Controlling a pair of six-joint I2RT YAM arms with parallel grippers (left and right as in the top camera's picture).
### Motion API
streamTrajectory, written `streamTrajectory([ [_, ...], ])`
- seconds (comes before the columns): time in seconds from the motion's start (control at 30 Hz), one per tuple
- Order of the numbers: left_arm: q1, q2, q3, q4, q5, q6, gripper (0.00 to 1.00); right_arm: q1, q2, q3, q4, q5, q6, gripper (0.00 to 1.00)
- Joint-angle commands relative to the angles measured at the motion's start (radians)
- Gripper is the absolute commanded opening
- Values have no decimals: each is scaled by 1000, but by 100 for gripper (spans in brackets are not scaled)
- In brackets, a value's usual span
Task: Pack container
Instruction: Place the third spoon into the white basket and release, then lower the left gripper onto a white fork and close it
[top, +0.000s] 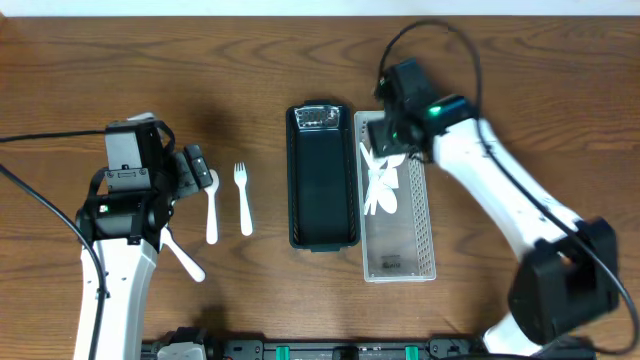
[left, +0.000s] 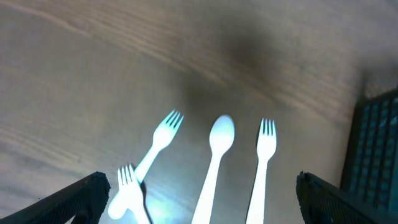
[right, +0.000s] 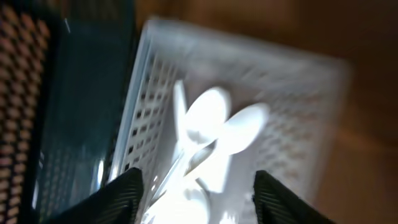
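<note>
Spread right fingers (right: 121, 196) hover over spoons (top: 380, 185) in the white container (top: 400, 250), midway between the table's (top: 560, 80) side edges; spread left fingers (left: 81, 193) hang above loose forks (top: 244, 195) nearer the left edge.

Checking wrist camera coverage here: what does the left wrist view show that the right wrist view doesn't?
Left wrist only: loose forks and a spoon lying on the wooden table. Right wrist only: the white tray with white spoons inside. Shared: the dark basket, at the right edge of one view and the left of the other.
</note>
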Motion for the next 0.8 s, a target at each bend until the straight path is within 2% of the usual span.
streamTrajectory([
  [0.0,-45,5,77,-19,-3,-13,98,-102,-125,68,-13,71,-10,66],
  [0.17,-150,82,170,-26,-4,-14,98,-283,-170,68,-83,20,-11,69],
  [0.33,-175,246,185,-32,1,-57,98,-402,-152,65,-193,-34,-18,70],
  [0.5,-175,445,185,-32,118,-62,98,-422,-148,63,-229,-34,-34,70],
  [0.77,-175,652,185,10,126,-62,98,-421,-148,60,-243,-34,-33,70],
])
